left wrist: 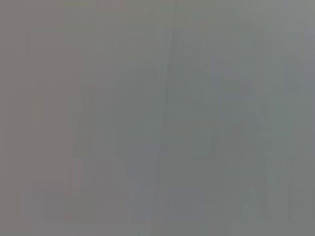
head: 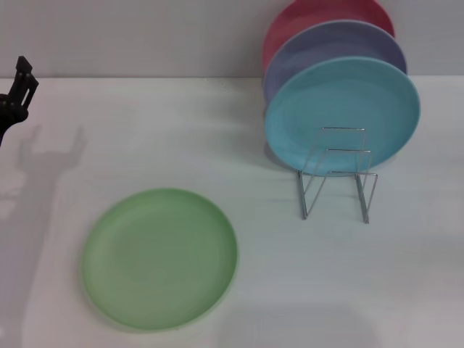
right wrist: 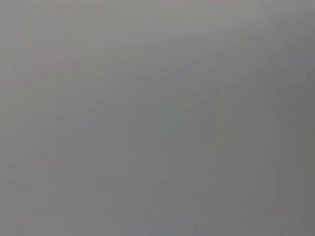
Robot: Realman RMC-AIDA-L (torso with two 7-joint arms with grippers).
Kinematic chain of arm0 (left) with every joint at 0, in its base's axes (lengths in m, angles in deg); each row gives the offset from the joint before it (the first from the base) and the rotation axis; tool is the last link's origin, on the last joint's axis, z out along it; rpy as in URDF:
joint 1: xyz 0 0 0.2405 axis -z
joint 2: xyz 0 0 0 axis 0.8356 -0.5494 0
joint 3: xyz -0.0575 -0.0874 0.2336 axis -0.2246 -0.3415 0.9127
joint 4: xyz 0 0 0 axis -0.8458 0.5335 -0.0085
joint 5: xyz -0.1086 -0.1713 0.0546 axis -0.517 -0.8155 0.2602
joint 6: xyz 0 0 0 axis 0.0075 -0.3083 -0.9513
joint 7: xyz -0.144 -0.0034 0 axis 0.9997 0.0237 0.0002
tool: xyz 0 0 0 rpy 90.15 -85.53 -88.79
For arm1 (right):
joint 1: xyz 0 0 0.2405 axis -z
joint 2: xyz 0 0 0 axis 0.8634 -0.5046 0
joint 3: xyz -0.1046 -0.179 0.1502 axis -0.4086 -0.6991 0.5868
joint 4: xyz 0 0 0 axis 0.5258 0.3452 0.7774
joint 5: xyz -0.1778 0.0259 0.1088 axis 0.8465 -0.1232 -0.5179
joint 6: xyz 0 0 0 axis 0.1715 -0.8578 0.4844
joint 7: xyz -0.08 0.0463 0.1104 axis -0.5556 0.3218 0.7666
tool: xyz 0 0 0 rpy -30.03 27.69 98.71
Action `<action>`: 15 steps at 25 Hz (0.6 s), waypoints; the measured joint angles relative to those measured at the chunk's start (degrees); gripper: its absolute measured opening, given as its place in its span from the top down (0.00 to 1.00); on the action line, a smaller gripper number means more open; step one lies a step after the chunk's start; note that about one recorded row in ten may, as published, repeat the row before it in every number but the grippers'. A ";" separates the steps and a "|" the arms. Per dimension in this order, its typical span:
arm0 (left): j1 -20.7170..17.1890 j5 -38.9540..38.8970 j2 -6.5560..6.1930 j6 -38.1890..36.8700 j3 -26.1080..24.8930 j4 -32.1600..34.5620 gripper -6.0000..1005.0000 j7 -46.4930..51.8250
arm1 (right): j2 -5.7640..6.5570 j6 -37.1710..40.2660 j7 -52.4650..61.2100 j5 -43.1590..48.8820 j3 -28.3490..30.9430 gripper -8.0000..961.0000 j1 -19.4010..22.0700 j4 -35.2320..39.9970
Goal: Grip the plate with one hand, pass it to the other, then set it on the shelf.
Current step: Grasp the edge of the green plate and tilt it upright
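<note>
The light-green plate (head: 160, 257) lies flat on the white table, front left of centre. The silver wire rack (head: 339, 174) stands at the right, with three loops in front of the plates it holds. My left gripper (head: 18, 90) shows only as a black part at the far left edge, well above and left of the green plate and apart from it. My right gripper is out of view. Both wrist views show only plain grey.
A sky-blue plate (head: 342, 116), a lavender plate (head: 319, 51) and a red plate (head: 304, 18) stand upright in the rack, one behind the other. The white table (head: 181, 138) ends at a grey wall at the back.
</note>
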 joint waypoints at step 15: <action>-8.76 21.63 -9.19 48.35 -23.60 -37.39 0.20 -0.05 | 0.08 -0.39 0.00 -0.01 0.01 0.38 -0.12 0.08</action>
